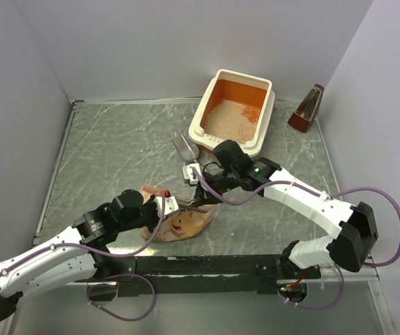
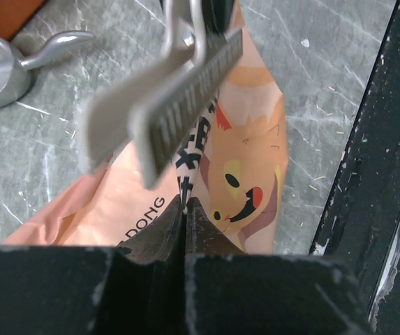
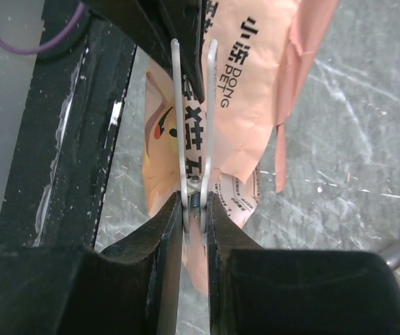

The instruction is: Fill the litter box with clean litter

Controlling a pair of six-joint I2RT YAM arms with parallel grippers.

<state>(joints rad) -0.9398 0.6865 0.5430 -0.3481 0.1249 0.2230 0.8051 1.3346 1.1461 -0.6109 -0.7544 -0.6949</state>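
A peach-pink cat-print bag (image 1: 186, 225) lies on the grey marbled tabletop (image 1: 116, 153), a toothed metal clip (image 2: 179, 91) over it; a metal scoop (image 1: 183, 145) and brown metronome (image 1: 307, 109) sit farther back.

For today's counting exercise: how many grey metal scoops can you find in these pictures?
1. The grey metal scoop lies on the marbled table beside the front left corner of the cream-white, orange-lined plastic litter box. The peach-pink plastic bag could hide another.
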